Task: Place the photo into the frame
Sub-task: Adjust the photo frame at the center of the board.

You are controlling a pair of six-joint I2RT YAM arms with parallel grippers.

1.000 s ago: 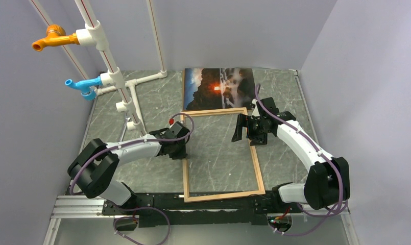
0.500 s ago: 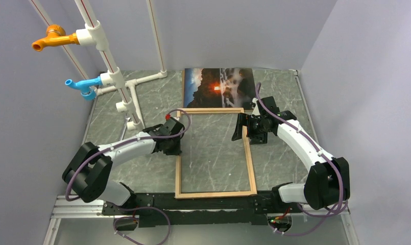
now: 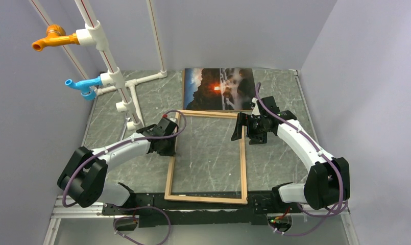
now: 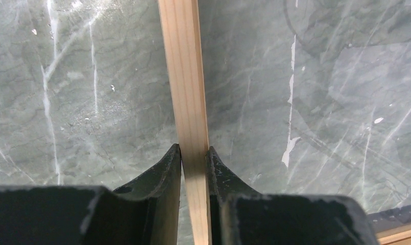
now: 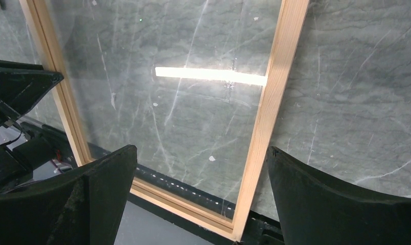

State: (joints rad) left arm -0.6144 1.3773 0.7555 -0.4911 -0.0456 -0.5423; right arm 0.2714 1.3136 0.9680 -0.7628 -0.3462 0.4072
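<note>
Pinching the frame [image 4: 185, 76] with my left end effector [image 4: 194, 153]: jaws narrow, clamped on its left long strip, wood between both fingers. Frame lies flat on the worktop [image 3: 285, 97], long axis running away from my bases, far end leaning slightly right. My right end effector [image 5: 200, 150] gapes wide, holding nothing, hovering over the frame's right long strip. Photo [image 3: 218, 89] lies just beyond it, picture side up, long axis left-right, at the frame's far short strip; touching or not, can't tell.
</note>
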